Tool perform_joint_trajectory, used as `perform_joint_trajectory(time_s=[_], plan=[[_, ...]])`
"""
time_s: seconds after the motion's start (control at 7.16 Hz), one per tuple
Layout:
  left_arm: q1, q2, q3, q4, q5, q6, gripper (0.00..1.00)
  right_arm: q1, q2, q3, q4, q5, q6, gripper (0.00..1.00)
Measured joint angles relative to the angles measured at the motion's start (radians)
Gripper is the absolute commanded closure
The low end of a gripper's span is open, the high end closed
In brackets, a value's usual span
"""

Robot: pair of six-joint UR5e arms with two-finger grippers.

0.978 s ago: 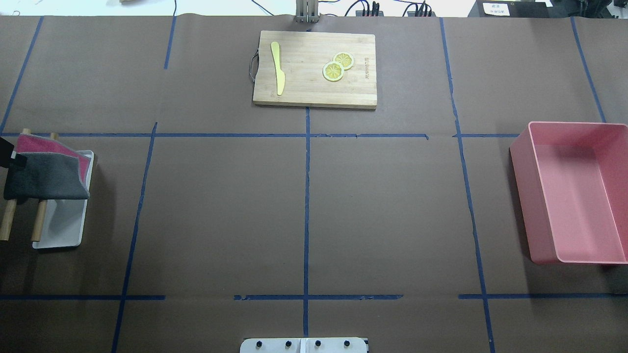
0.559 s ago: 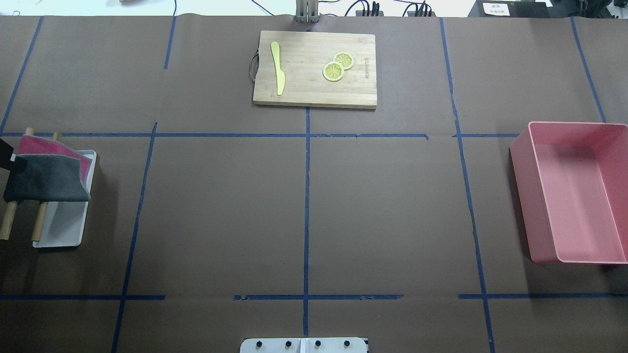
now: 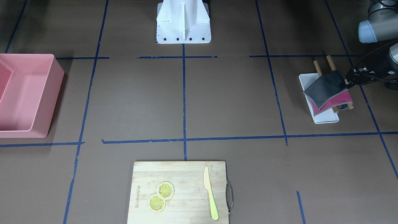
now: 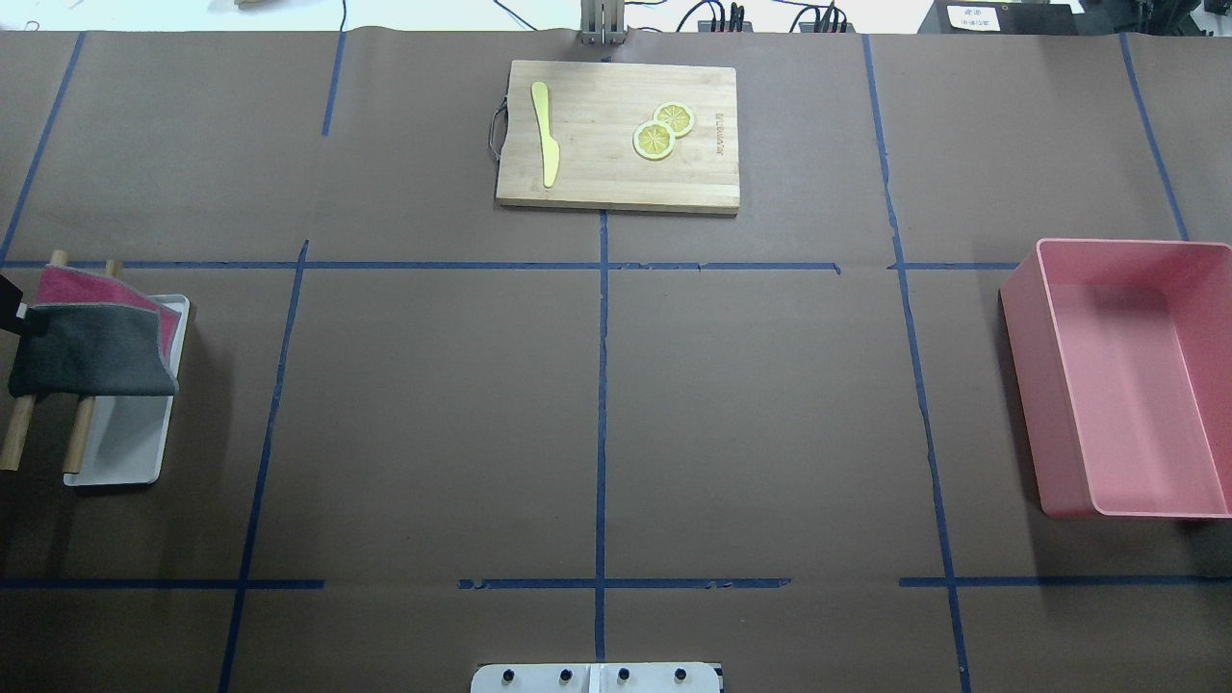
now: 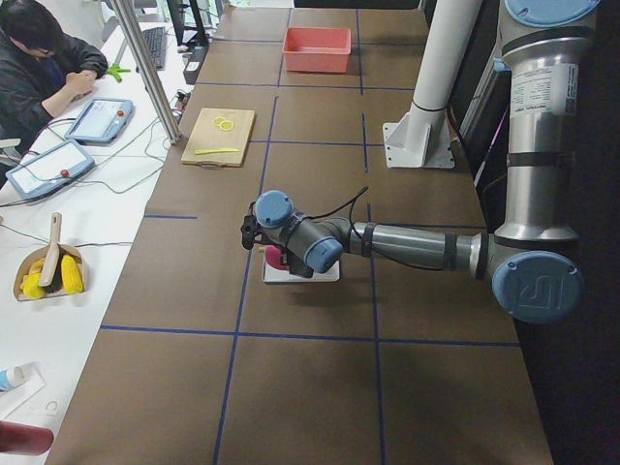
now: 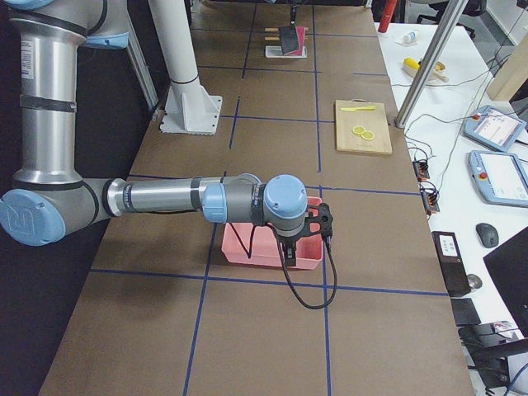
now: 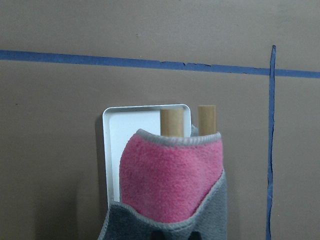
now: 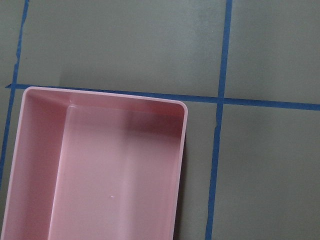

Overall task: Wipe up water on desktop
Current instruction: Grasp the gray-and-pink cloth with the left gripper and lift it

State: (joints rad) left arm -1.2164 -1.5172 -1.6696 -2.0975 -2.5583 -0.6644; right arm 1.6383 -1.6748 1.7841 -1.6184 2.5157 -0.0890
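The desktop (image 4: 433,414) is dark brown with a grid of blue tape lines; I can make out no water on it. A folded grey and pink cloth (image 4: 96,351) hangs over two wooden rods (image 4: 77,438) above a white tray (image 4: 125,443) at the far left. My left gripper (image 4: 24,313) is at the cloth's left edge and is closing on it; the left wrist view shows the cloth (image 7: 170,180) close up. My right gripper (image 6: 288,240) hangs over the pink bin, and I cannot tell its state.
A pink bin (image 4: 1020,327) stands at the right edge. A bamboo cutting board (image 4: 597,183) at the far middle carries a yellow knife (image 4: 547,135) and two lemon slices (image 4: 662,130). The robot's base plate (image 4: 597,679) is at the near middle.
The cloth, rods and tray have shifted slightly to the right in the overhead view. The left gripper stays at the cloth's left edge.
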Motion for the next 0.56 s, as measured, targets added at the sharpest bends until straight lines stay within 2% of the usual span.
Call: perform_joint_trajectory(time_s=[0.42,0.56], plan=[[-0.003,-0.001,0.004,0.002,0.003,0.000,0.88,0.000,0.001,0.000,0.000,0.000,0.001,0.00],[-0.006,0.000,0.006,0.002,0.006,0.001,0.89,0.000,0.001,0.000,0.000,0.000,0.000,0.00]])
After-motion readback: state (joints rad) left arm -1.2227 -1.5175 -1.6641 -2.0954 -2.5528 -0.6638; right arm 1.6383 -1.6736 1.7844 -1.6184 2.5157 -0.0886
